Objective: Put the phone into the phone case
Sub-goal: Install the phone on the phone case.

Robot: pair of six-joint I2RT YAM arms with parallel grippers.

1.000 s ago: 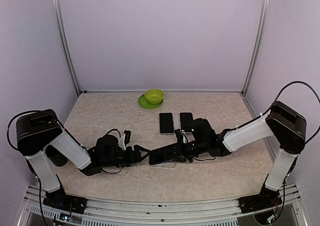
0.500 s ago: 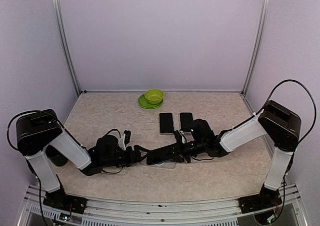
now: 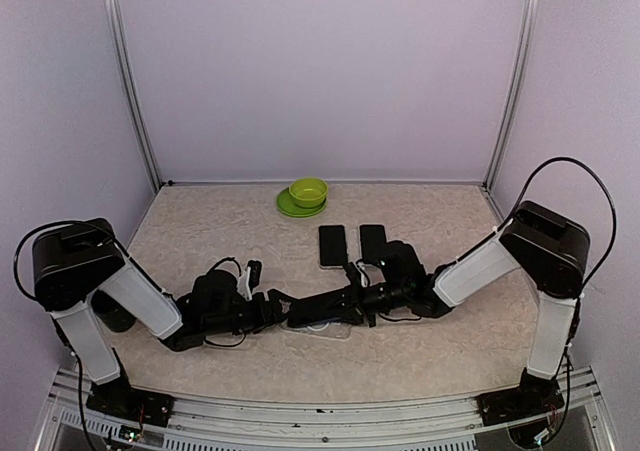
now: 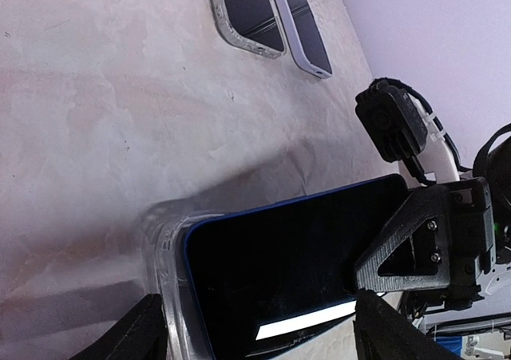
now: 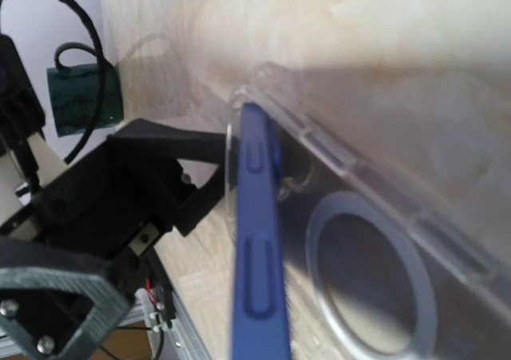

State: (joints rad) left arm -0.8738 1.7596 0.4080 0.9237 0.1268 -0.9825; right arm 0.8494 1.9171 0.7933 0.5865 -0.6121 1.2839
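Note:
The phone (image 3: 320, 306), black screen with a blue rim, hangs tilted between both grippers over the clear phone case (image 3: 332, 329) lying on the table. My right gripper (image 3: 358, 296) is shut on the phone's right end; in the left wrist view it shows as a black jaw (image 4: 375, 260) on the phone (image 4: 287, 264). The phone's left end sits inside the case's corner (image 4: 160, 240). My left gripper (image 3: 278, 311) straddles the case's left end and holds it. In the right wrist view the phone's blue edge (image 5: 255, 256) stands above the case's ring (image 5: 367, 280).
Two other phones (image 3: 333, 245) (image 3: 373, 241) lie side by side just behind the work spot. A green bowl (image 3: 308, 191) sits on a green plate (image 3: 288, 207) at the back. A dark green cup (image 5: 84, 89) stands by the left arm.
My right gripper has moved left and lower with the phone, sliding its left end further into the case. The left gripper has stayed in place.

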